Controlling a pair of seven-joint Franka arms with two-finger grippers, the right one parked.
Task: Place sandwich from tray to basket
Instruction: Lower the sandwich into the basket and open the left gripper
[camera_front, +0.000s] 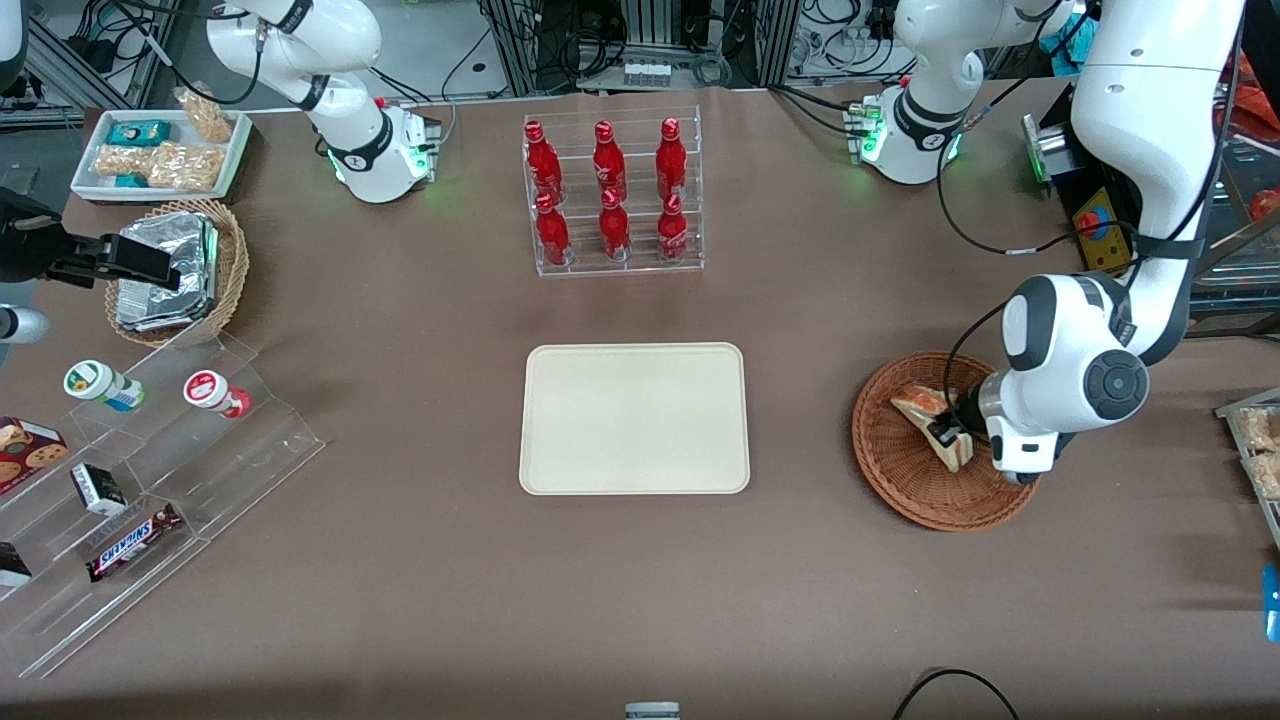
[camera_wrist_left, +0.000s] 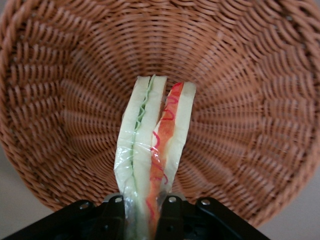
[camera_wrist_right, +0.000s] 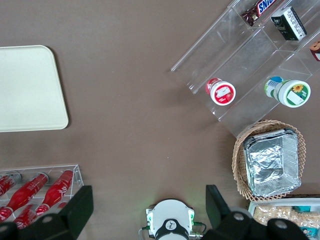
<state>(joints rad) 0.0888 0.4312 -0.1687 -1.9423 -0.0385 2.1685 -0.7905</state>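
In the front view my gripper (camera_front: 950, 428) is over the round brown wicker basket (camera_front: 905, 485), shut on the wrapped sandwich (camera_front: 953, 456). In the left wrist view the gripper (camera_wrist_left: 146, 201) has a finger against each side of the sandwich (camera_wrist_left: 145, 145), which shows pale bread with green and orange-red filling. The woven inside of the basket (camera_wrist_left: 240, 110) surrounds it there. I cannot tell whether the sandwich touches the basket's bottom. A flat cream tray (camera_front: 635, 420) lies beside the basket, toward the parked arm's end, with nothing on it.
A grey tray (camera_front: 1240, 408) with wrapped food stands at the working arm's end. A clear rack (camera_front: 620, 120) of red bottles is farther from the front camera. Toward the parked arm's end are a clear stepped stand (camera_front: 250, 470), a wicker basket (camera_front: 236, 262) with foil packages and a white bin (camera_front: 150, 195).
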